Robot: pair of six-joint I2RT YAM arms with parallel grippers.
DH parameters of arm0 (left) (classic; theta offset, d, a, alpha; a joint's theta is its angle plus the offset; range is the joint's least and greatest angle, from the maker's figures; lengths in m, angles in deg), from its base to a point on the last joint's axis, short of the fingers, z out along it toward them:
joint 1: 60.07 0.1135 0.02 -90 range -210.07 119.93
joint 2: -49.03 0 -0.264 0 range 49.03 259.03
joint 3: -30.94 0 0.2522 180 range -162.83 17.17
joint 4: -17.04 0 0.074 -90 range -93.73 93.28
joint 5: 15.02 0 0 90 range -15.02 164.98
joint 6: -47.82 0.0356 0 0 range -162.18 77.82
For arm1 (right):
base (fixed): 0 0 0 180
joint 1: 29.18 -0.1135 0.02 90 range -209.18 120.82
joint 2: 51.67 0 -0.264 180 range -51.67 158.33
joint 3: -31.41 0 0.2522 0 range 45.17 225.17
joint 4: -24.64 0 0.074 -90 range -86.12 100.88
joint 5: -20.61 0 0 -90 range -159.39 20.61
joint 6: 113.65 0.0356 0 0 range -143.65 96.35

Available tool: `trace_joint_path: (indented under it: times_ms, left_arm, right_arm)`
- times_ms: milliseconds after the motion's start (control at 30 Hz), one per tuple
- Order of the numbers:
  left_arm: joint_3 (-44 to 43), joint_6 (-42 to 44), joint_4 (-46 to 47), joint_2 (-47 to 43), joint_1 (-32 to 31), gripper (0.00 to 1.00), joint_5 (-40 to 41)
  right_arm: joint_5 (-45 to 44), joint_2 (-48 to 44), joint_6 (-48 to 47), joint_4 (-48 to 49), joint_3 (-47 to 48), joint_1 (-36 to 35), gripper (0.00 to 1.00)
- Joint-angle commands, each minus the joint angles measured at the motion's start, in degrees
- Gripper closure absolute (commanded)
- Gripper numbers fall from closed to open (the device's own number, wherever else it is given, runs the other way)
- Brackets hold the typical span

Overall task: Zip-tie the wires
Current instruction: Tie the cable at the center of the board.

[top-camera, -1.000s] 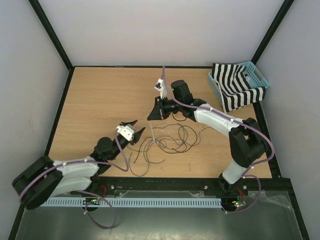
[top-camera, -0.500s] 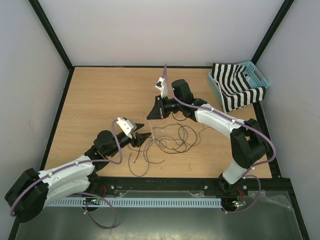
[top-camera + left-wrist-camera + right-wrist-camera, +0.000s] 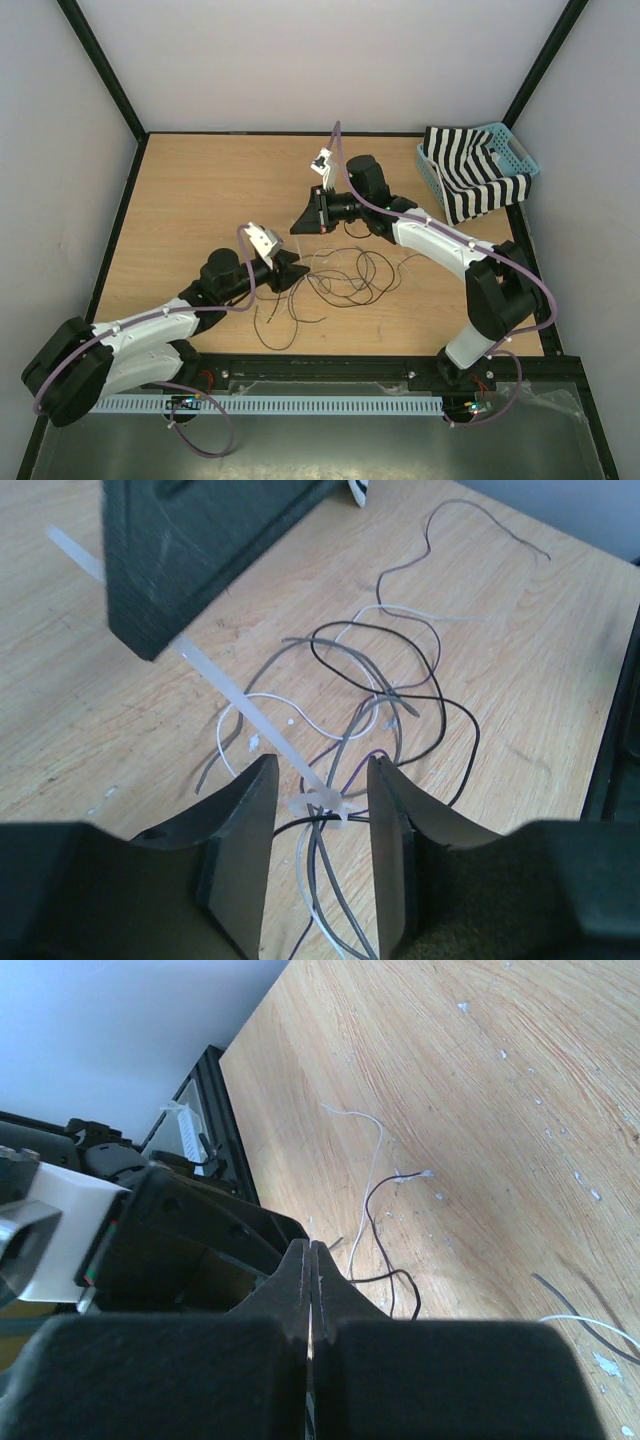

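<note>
The wires [image 3: 350, 275] lie in loose black and grey loops on the wooden table [image 3: 200, 200]. In the left wrist view a pale zip tie [image 3: 250, 705] is looped round a bunch of the wires [image 3: 400, 695], its head [image 3: 322, 802] resting on them. My left gripper [image 3: 320, 770] stands open with its fingers either side of that head, not touching it. My right gripper [image 3: 310, 1250] is shut on the zip tie's tail and holds it slanting up and away from the head. From above, the left gripper [image 3: 290, 270] sits at the bunch's left edge and the right gripper [image 3: 303, 222] just beyond it.
A blue basket [image 3: 520, 160] holding a black-and-white striped cloth [image 3: 470, 175] stands at the table's far right corner. Loose wire ends [image 3: 275, 325] trail toward the near edge. The black frame rail [image 3: 400, 365] runs along the front.
My left arm has reached forward and right, bringing its gripper from beside the wires to the zip-tie head. The right gripper has shifted slightly away, still holding the tail.
</note>
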Motion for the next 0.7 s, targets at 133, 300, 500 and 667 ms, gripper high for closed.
trace_joint_path:
  times_ms: [133,300,500,667]
  left_arm:
    - [-0.60,-0.82,3.95,2.30,0.67,0.74,-2.36]
    - [-0.10,-1.16,4.42,2.29,1.30,0.88,-3.65]
    - [0.43,-1.54,4.62,2.95,1.34,0.89,-4.52]
    - [1.12,-1.93,5.53,4.40,1.36,0.89,-5.38]
  right_arm:
    - [1.68,-1.50,1.75,2.92,0.68,0.13,1.00]
    - [0.90,-0.97,1.17,2.33,1.76,0.17,1.00]
    - [0.76,0.23,1.09,1.36,4.25,0.18,1.00]
    - [0.04,0.56,1.24,0.95,6.33,0.20,1.00]
